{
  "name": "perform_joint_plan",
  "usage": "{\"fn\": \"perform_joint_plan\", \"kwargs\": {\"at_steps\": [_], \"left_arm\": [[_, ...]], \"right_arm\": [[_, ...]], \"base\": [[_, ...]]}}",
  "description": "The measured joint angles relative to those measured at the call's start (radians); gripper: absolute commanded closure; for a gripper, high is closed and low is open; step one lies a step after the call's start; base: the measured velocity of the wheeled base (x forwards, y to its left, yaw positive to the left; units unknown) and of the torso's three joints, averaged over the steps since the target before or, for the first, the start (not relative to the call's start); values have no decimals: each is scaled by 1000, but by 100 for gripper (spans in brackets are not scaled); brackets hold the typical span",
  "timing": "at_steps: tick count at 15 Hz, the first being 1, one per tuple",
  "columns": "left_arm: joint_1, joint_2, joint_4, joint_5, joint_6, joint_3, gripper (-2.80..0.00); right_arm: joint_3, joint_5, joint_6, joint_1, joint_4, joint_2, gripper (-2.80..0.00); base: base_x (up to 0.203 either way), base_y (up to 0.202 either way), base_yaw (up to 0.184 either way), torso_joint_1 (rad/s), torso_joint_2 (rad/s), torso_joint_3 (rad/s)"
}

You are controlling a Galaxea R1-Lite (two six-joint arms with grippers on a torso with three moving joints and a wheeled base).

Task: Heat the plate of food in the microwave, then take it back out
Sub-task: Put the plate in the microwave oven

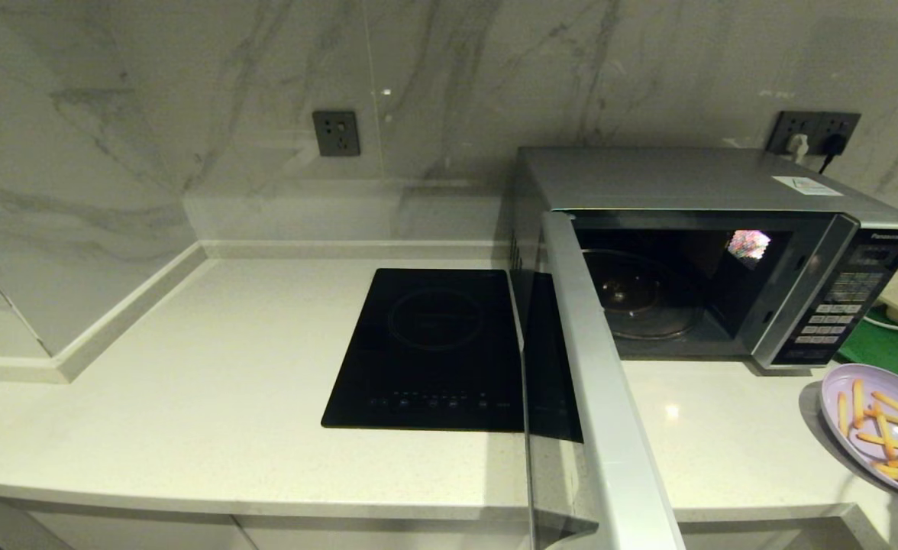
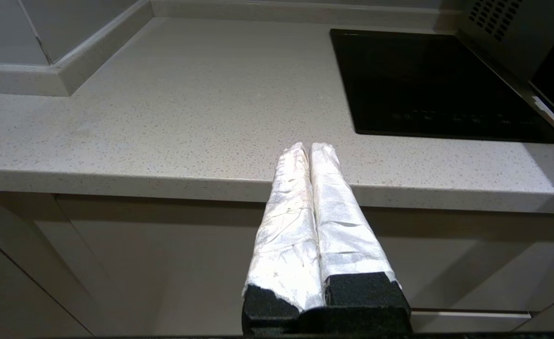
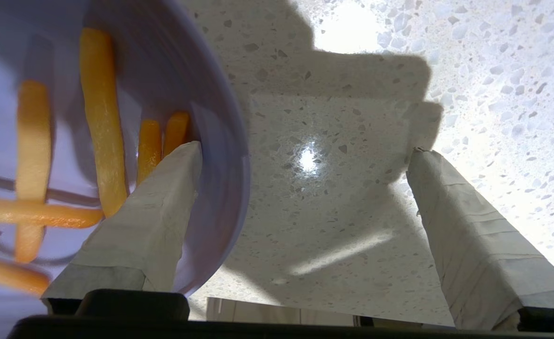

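Note:
The pale lilac plate of food (image 1: 833, 384) with orange-yellow fries (image 1: 888, 428) sits at the counter's right end, in front of the microwave's button panel. The silver microwave (image 1: 686, 179) has its door (image 1: 594, 359) swung wide open towards me, and its glass turntable (image 1: 640, 298) is bare. My right gripper (image 3: 304, 149) is open at the plate's right edge. One taped finger (image 3: 154, 207) reaches inside the plate rim (image 3: 225, 155) beside the fries, the other finger (image 3: 465, 221) stands well outside over bare counter. My left gripper (image 2: 309, 147) is shut on nothing, parked before the counter's front edge.
A flat black induction hob (image 1: 434, 344) lies left of the open door. A green tray (image 1: 888, 347) and a white cable lie right of the microwave. Wall sockets (image 1: 336, 133) are on the marble backsplash. Pale counter (image 1: 212, 367) stretches left of the hob.

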Motion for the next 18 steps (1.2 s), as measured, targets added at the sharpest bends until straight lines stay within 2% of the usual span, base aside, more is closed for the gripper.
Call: {"fn": "perform_joint_plan", "kwargs": {"at_steps": [2, 3, 18], "left_arm": [[0, 0, 0, 0, 0, 0, 0], [0, 0, 0, 0, 0, 0, 0], [0, 0, 0, 0, 0, 0, 0]], "right_arm": [[2, -1, -1, 1, -16, 2, -280], [5, -2, -1, 1, -33, 3, 0], [9, -1, -1, 1, -38, -37, 0]], "base": [[0, 0, 0, 0, 0, 0], [0, 0, 0, 0, 0, 0], [0, 0, 0, 0, 0, 0]]}}
